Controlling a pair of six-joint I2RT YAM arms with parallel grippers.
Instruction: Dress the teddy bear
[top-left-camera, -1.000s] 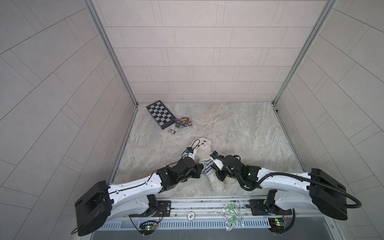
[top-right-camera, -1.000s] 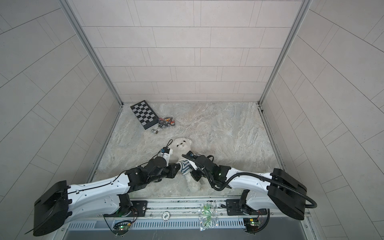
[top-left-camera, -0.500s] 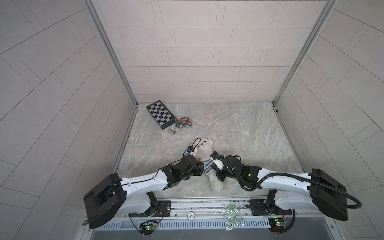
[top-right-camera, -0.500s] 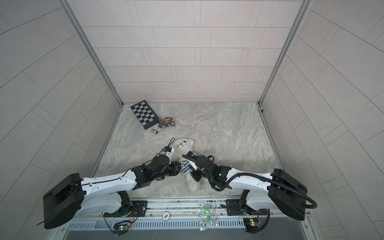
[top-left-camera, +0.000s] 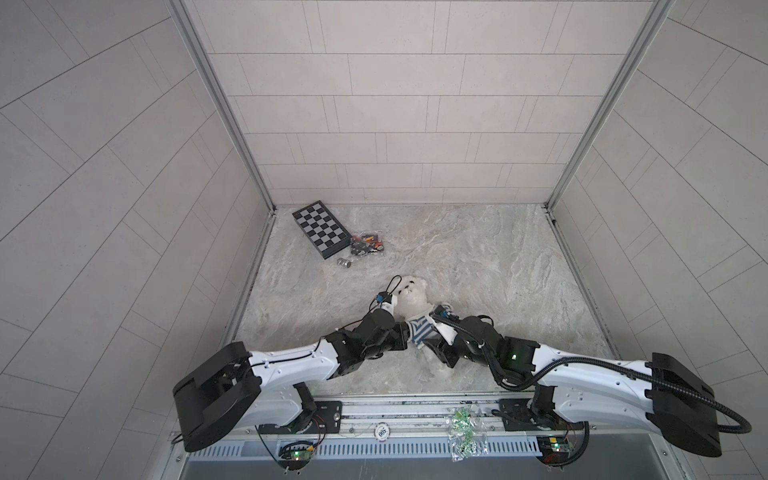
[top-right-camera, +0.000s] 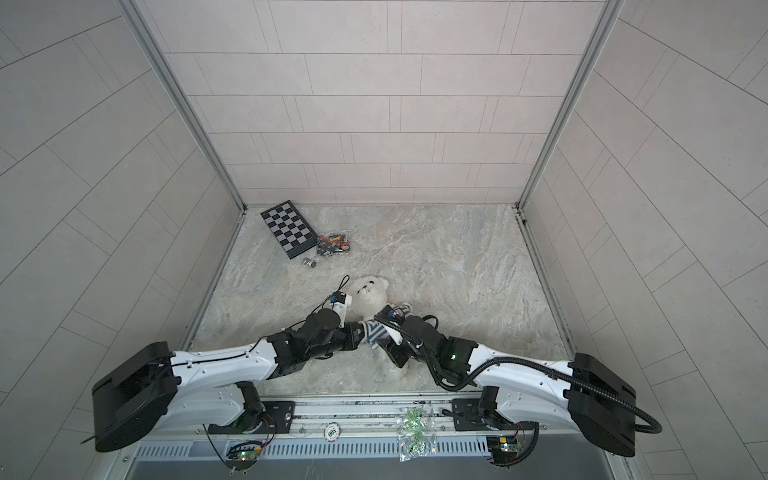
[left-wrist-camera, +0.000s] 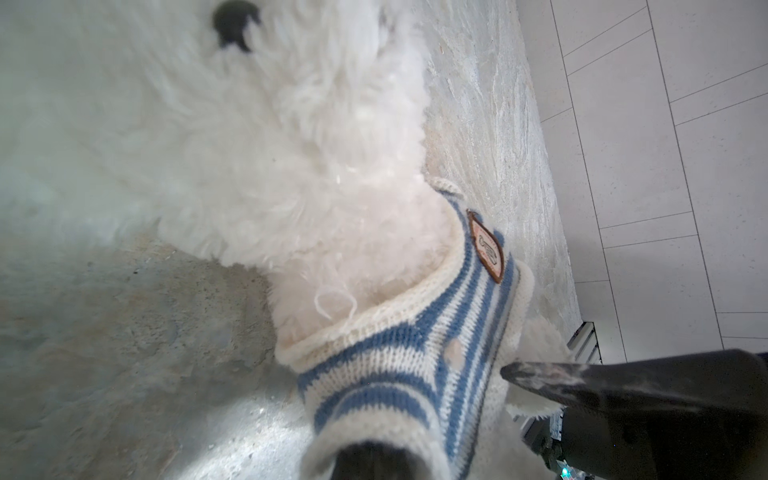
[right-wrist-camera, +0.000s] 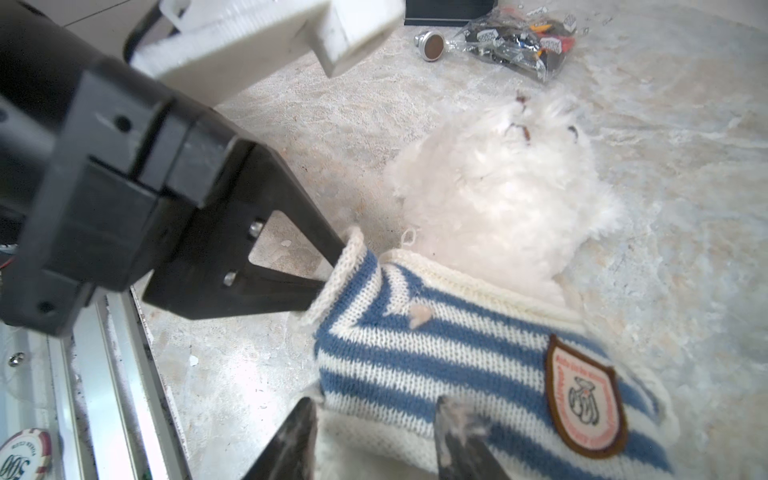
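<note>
Two jaws, teddy bear (top-left-camera: 413, 293) lying between

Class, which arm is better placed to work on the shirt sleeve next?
Left, probably. The left end effector is shut with its tips inside the sleeve cuff of the striped shirt; the right end effector stands open at its hem.
</note>
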